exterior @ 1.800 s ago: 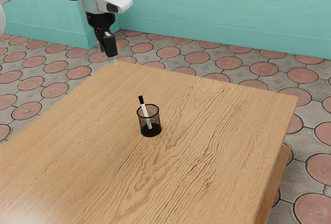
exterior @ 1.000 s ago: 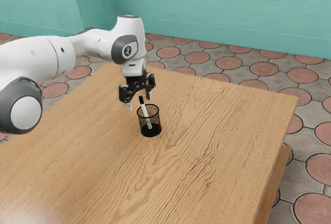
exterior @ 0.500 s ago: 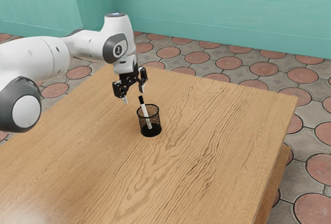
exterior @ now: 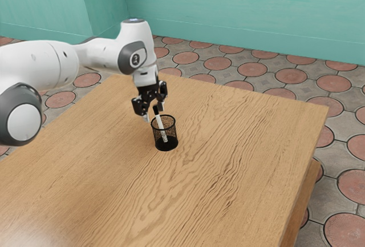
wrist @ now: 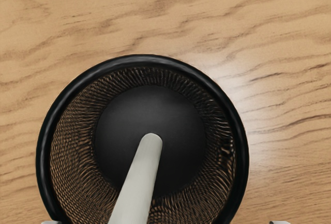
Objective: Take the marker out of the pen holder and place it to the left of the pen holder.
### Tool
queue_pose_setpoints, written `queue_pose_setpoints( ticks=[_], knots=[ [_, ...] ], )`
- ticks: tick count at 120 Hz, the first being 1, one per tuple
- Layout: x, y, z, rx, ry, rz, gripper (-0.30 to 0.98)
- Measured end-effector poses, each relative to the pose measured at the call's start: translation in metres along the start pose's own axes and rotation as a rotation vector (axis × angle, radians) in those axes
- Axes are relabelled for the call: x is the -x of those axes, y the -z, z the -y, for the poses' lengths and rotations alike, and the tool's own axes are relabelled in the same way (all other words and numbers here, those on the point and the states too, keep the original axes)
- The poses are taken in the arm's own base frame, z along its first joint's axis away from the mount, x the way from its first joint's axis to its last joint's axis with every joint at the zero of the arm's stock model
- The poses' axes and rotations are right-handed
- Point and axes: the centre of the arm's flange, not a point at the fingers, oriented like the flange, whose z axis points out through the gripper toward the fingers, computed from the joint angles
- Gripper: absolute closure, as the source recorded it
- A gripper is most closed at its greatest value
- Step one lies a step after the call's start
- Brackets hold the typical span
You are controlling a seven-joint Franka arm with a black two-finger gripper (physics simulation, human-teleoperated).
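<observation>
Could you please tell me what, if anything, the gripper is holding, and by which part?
Nothing is held: the gripper is open, its fingertips well apart, and the marker leans inside the pen holder.

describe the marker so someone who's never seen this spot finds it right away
On the wooden table stands a round black mesh pen holder. Inside it, the marker leans toward the exterior view's left, its black upper end poking above the rim. Its slim white body sets it apart from the wide, see-through black holder.
</observation>
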Motion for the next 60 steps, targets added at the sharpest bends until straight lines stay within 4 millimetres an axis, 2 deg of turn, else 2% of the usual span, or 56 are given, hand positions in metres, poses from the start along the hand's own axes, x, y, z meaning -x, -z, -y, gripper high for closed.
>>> queue_pose_setpoints(
  ticks=[30, 60],
  knots=[
    [-0.0042, -0.0015, 0.0004, 0.003, 0.034, -0.004, 0.23],
    [-0.0001, -0.0024, 0.0016, 0.002, 0.06, 0.0, 0.25]
  ],
)
